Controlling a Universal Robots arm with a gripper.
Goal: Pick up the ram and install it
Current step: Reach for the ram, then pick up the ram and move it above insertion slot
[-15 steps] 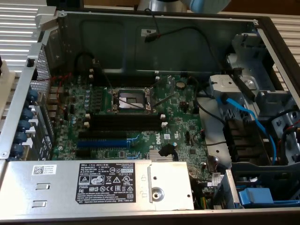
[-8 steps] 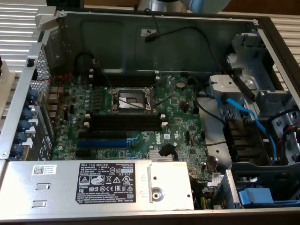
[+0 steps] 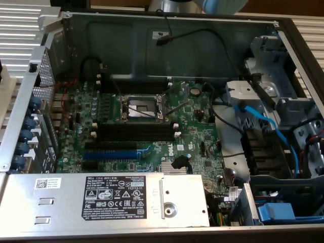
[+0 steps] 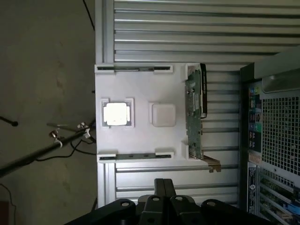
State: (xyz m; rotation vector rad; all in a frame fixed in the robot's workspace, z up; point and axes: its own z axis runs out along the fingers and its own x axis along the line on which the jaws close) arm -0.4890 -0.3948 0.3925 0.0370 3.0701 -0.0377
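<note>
**A:** State of the jaws?

**B:** The gripper point(image 4: 162, 183) has its jaws closed right together and holds nothing. It hangs over the slatted tabletop point(image 4: 178, 28), just short of the white tray point(image 4: 140, 89).

**A:** Where is the ram?

**B:** The ram point(image 4: 136, 156) stands on edge in the long slot along the tray edge nearest the jaws. It is straight ahead of them, near but apart. Its long axis runs crosswise to the line from jaws to tray. A similar strip point(image 4: 133, 69) sits in the matching slot on the far edge; whether it is a second stick cannot be told.

**A:** The other pockets?

**B:** One square pocket holds a processor chip point(image 4: 117, 114). The neighbouring pocket point(image 4: 163, 115) holds a pale, rounded square piece. A green card point(image 4: 193, 117) stands on edge along the tray side next to the computer case point(image 4: 276, 140).

**A:** The destination?

**B:** On the motherboard point(image 3: 197, 142), the long black memory slots point(image 3: 136, 132) are empty. Install judged not begun.
</note>
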